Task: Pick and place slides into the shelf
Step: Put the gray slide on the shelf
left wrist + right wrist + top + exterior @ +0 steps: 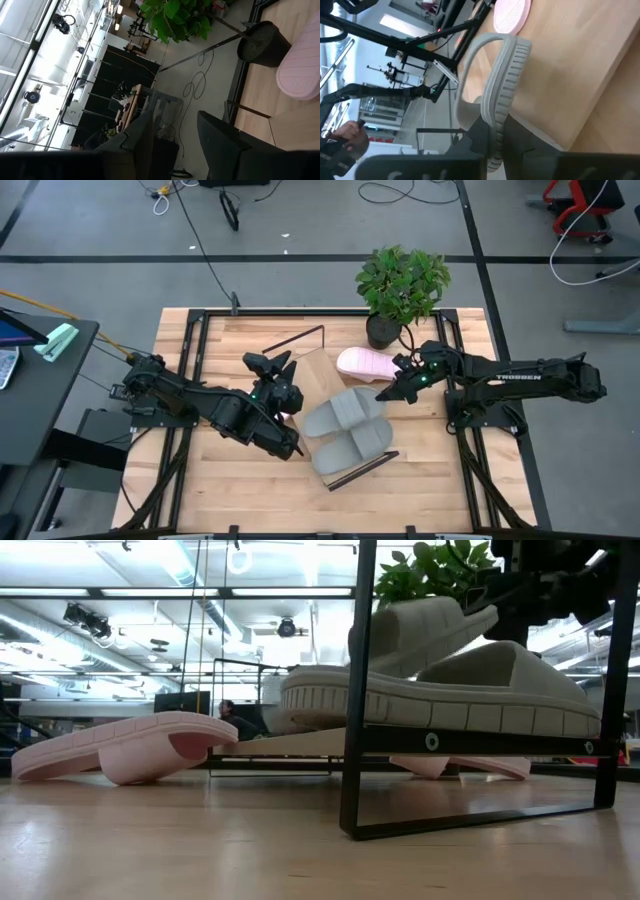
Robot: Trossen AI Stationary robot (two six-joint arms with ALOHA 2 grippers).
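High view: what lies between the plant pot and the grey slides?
A pink slide lies between the pot and the grey slides, beside the right gripper, as the high view shows.

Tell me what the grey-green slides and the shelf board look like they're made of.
The grey-green slides look like soft matte foam: thick, rounded, with moulded ridges along the sole edge. The shelf board looks like pale unfinished-looking wood, possibly plywood, with thin dark metal wire frames at its ends.

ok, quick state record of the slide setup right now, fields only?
shelf: on the table, angled
grey-green slides: both on the shelf
pink slides: one by the plant pot, one near the left hand, both off the shelf
right hand: shut on a grey-green slide's edge
left hand: open, empty
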